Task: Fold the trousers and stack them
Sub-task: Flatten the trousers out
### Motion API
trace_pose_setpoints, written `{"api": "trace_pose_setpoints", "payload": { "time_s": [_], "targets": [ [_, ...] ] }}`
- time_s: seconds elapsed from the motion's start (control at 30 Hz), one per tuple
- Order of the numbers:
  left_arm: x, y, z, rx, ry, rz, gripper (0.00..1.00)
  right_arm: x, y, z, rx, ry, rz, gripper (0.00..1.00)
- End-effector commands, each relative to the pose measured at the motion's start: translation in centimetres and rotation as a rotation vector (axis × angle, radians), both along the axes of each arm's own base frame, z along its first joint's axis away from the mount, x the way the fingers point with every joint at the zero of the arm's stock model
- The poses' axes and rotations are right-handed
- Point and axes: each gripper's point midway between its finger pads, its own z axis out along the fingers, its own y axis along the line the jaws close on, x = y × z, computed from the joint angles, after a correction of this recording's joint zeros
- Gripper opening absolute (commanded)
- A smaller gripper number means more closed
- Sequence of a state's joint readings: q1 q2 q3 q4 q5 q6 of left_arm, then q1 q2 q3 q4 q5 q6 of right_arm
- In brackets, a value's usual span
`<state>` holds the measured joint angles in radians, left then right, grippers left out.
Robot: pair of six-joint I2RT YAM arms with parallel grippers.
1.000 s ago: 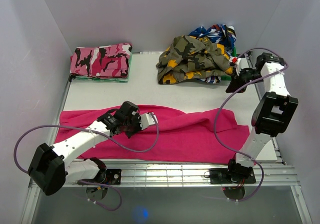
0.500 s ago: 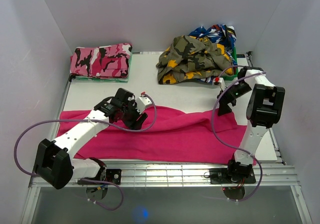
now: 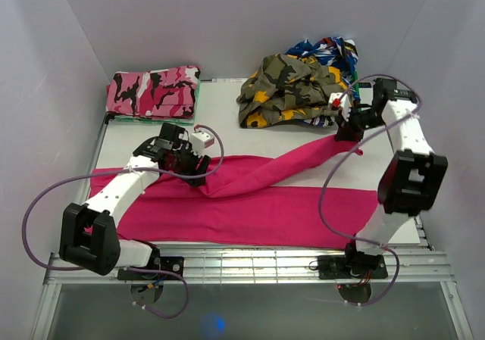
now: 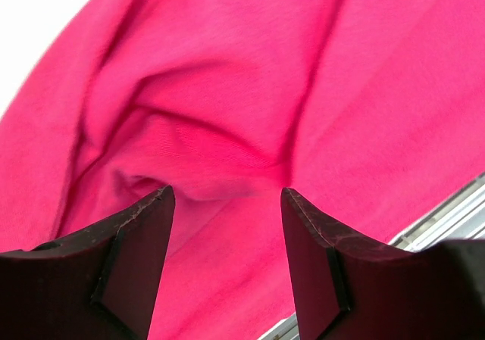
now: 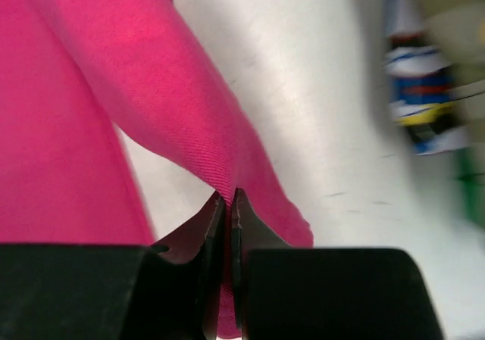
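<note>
The trousers (image 3: pixel 258 204) lie spread in a long band across the near part of the surface (image 3: pixel 250 139), reaching from below the left claw to below the right claw. One part is not flat: a tight strip of the pink cloth rises from the middle of the band up to the right claw (image 5: pixel 229 196). This claw is pinched fully together on a thin edge of the cloth. We cannot tell whether this edge is a hem or the waist. We think the edge is held high and pulled so that the upper layer separates from the lower one and can be carried over for a fold.

The left claw (image 4: pixel 226 192) stands wide, with nothing between its jaws. It hangs just above a bunched wrinkle at the low end of the raised strip. We judge that it is placed there to take a second grip, so that the cloth can be moved evenly from both sides.

Just behind the right claw lies a heap with an olive and yellow camouflage garment (image 3: pixel 295 90) and a blue patterned cloth (image 3: pixel 326 50). Well behind the left claw sits a folded pink camouflage pair (image 3: pixel 154 92), probably the place for stacking.
</note>
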<state>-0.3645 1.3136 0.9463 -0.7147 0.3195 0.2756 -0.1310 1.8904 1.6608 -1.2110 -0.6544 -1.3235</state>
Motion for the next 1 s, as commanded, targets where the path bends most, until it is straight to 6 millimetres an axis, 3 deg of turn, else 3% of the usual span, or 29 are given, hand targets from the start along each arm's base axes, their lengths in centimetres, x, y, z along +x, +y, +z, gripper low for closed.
{"api": "trace_pose_setpoints", "payload": {
  "time_s": [0.0, 0.07, 0.13, 0.17, 0.2, 0.23, 0.3, 0.33, 0.4, 0.43, 0.47, 0.53, 0.63, 0.73, 0.77, 0.8, 0.87, 0.9, 0.93, 0.97],
  "targets": [
    [1.6, -0.2, 1.7, -0.087, -0.001, 0.054, 0.69, -0.5, 1.0, 5.9, -0.007, -0.389, 0.051, 0.08],
    [2.0, 0.0, 1.5, -0.09, 0.004, 0.07, 0.69, -1.5, 0.6, 4.8, -0.073, -0.51, 0.079, 0.08],
    [2.1, 0.2, 0.9, -0.088, 0.031, 0.084, 0.69, -4.1, 0.3, 1.9, -0.162, -0.643, 0.163, 0.08],
    [2.1, 0.3, 0.8, -0.087, 0.036, 0.089, 0.69, -5.0, -0.3, 1.9, -0.223, -0.702, 0.179, 0.08],
    [2.2, 0.4, 0.6, -0.088, 0.045, 0.098, 0.69, -6.0, -0.5, 0.5, -0.254, -0.703, 0.198, 0.08],
    [2.1, 0.5, 0.2, -0.085, 0.056, 0.098, 0.69, -8.0, -0.7, -2.5, -0.278, -0.657, 0.245, 0.08],
    [2.1, 0.6, 0.0, -0.084, 0.066, 0.099, 0.69, -10.0, -1.4, -4.0, -0.332, -0.636, 0.269, 0.11],
    [2.1, 0.6, -0.2, -0.081, 0.07, 0.096, 0.69, -11.6, -1.6, -5.7, -0.339, -0.597, 0.287, 0.19],
    [2.1, 0.6, -0.3, -0.083, 0.075, 0.095, 0.69, -12.7, -2.3, -6.4, -0.383, -0.59, 0.297, 0.61],
    [2.1, 0.5, -0.3, -0.086, 0.078, 0.092, 0.69, -13.1, -2.7, -6.8, -0.393, -0.582, 0.284, 0.73],
    [2.0, 0.5, -0.4, -0.084, 0.081, 0.091, 0.69, -13.2, -2.9, -6.5, -0.404, -0.596, 0.287, 0.91],
    [2.0, 0.5, -0.4, -0.086, 0.083, 0.089, 0.69, -13.4, -3.7, -6.1, -0.416, -0.594, 0.27, 0.98],
    [1.7, 0.4, -0.6, -0.089, 0.087, 0.079, 0.69, -13.8, -5.0, -4.8, -0.413, -0.547, 0.25, 0.95],
    [1.2, 0.4, -0.6, -0.097, 0.09, 0.068, 0.69, -13.2, -5.2, -1.4, -0.3, -0.48, 0.167, 0.94],
    [1.2, 0.4, -0.6, -0.099, 0.089, 0.068, 0.69, -12.7, -5.2, -1.1, -0.245, -0.417, 0.129, 0.94],
    [1.1, 0.3, -0.5, -0.103, 0.088, 0.064, 0.69, -11.9, -5.2, 1.8, -0.2, -0.377, 0.062, 0.94],
    [0.9, 0.2, -0.7, -0.109, 0.093, 0.061, 0.68, -10.6, -4.6, 2.7, -0.068, -0.254, -0.006, 0.96],
    [0.8, 0.2, -0.8, -0.113, 0.099, 0.063, 0.68, -10.0, -4.4, 4.7, -0.019, -0.19, -0.067, 0.97],
    [0.9, 0.1, -0.8, -0.116, 0.098, 0.063, 0.69, -9.1, -4.1, 5.1, 0.04, -0.141, -0.126, 0.98],
    [0.9, 0.1, -1.0, -0.116, 0.101, 0.065, 0.68, -8.0, -4.2, 4.1, 0.09, -0.046, -0.182, 1.0]
  ]
}}
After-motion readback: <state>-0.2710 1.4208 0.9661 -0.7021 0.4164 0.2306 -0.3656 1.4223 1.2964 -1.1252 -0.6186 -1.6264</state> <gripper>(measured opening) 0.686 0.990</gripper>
